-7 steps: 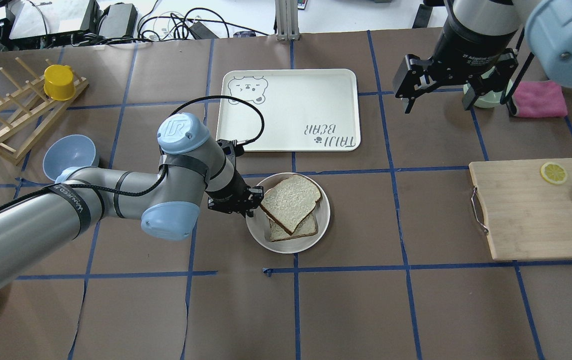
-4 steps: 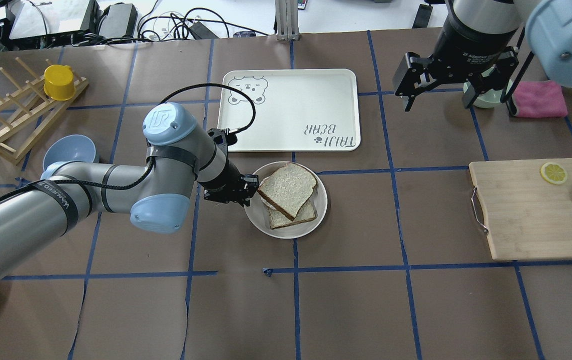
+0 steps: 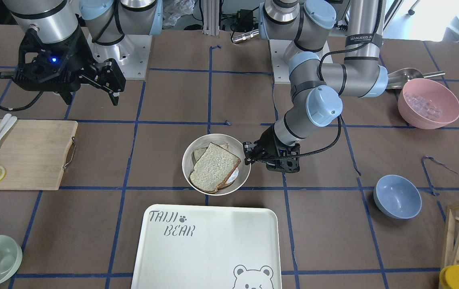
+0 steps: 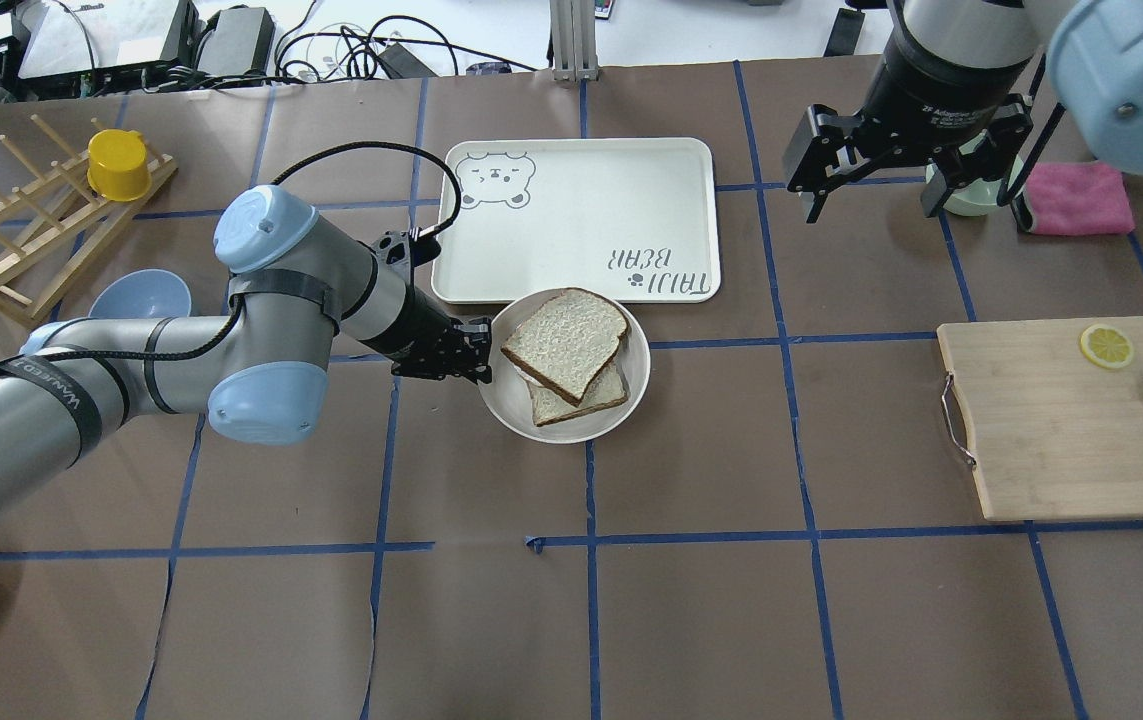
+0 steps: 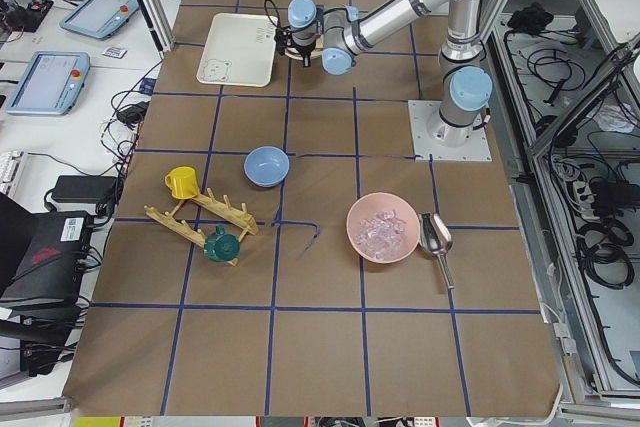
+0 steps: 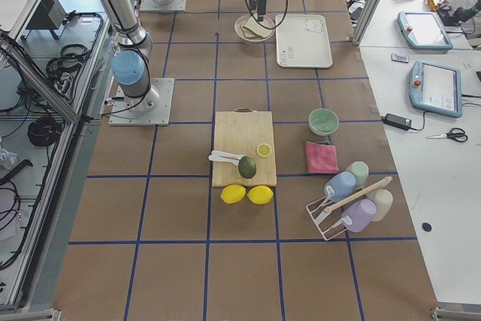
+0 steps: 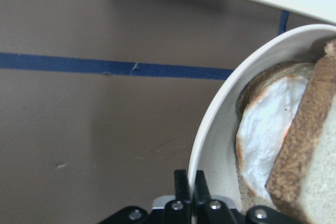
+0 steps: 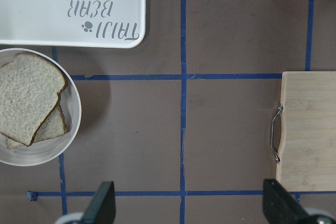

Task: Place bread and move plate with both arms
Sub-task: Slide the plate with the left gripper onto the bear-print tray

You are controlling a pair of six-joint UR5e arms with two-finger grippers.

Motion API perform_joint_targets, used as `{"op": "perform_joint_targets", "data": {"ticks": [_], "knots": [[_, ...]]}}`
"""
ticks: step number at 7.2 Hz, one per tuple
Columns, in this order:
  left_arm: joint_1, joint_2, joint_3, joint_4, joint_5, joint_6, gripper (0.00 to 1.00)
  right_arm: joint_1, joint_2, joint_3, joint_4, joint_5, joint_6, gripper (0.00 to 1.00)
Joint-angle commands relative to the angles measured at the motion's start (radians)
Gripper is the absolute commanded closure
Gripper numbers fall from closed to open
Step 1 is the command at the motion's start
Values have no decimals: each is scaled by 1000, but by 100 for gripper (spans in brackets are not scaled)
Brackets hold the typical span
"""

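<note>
In the front-facing view, the plate (image 3: 235,146) is near the middle of the table (image 3: 325,241), just short of the bear tray (image 3: 213,257), and a strip of brown paper shows between them. The bread (image 3: 215,167) lies on the lower slice (image 3: 199,153), turned a little, so it covers it like a lid. The left gripper (image 3: 248,156) comes in low from the side and meets the plate's rim. We think this approach keeps its fingers away from the food. The right gripper (image 3: 92,99) hangs high and well apart with its jaws spread wide and nothing in them, probably to stay out of the way.

From overhead, the plate's far rim seems to touch the tray's near edge. The two views disagree because the plate is lifted off the table.

The exterior left view shows the near arm stretched toward the plate, too small for detail. The exterior right view shows the plate beside the tray.

In the left wrist view, the two fingers stand narrow, with the white rim pinched between them. The fried egg (image 7: 268,129) shows under the bread's crust. We judge that a grip on the rim alone may let the plate tilt.

In the right wrist view, the fingertips are wide apart above bare table, between the plate and the cutting board (image 8: 310,129).
</note>
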Motion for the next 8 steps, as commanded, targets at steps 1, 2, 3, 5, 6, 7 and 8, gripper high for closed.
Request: {"op": "perform_joint_targets", "data": {"ticks": [1, 2, 3, 5, 6, 7, 8], "knots": [[20, -87, 169, -62, -22, 38, 100, -31, 1, 0, 7, 4, -2, 0], [20, -159, 288, -93, -24, 41, 100, -49, -3, 2, 13, 10, -3, 0], [20, -242, 388, -94, -22, 41, 100, -49, -5, 2, 13, 10, -5, 0], [20, -378, 541, -94, -19, 32, 100, -49, -6, 5, 16, 11, -6, 0], [19, -420, 564, -91, -19, 31, 100, -46, -16, 5, 19, -2, -5, 0], [11, -440, 564, -80, -18, 28, 100, -43, -17, 5, 18, 8, -3, 0], [11, -446, 566, -80, -18, 23, 100, -43, -17, 6, 19, 5, -3, 0]]}}
